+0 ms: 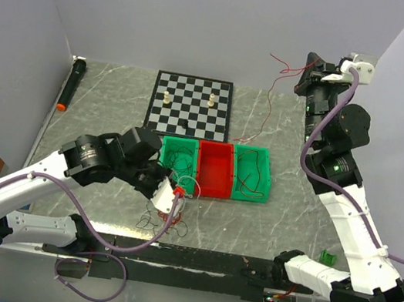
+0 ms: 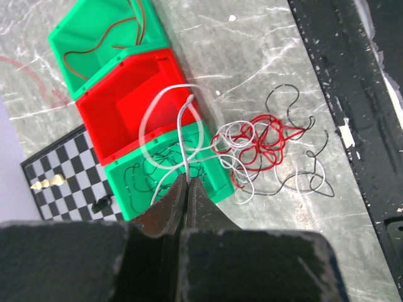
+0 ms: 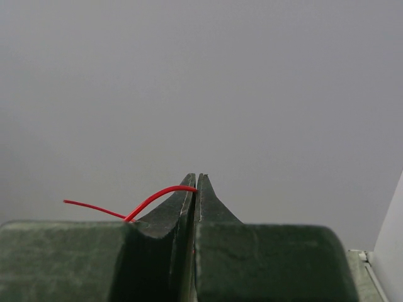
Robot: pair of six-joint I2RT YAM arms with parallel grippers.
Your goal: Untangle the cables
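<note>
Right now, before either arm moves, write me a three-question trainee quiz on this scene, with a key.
1. True or false: the right end effector is shut on a red cable.
2. The cable pinched by the left end effector is: A black, B white, C red.
3. Fill the gap: the red bin stands between two ____ bins.
Key: 1 true; 2 B; 3 green.
</note>
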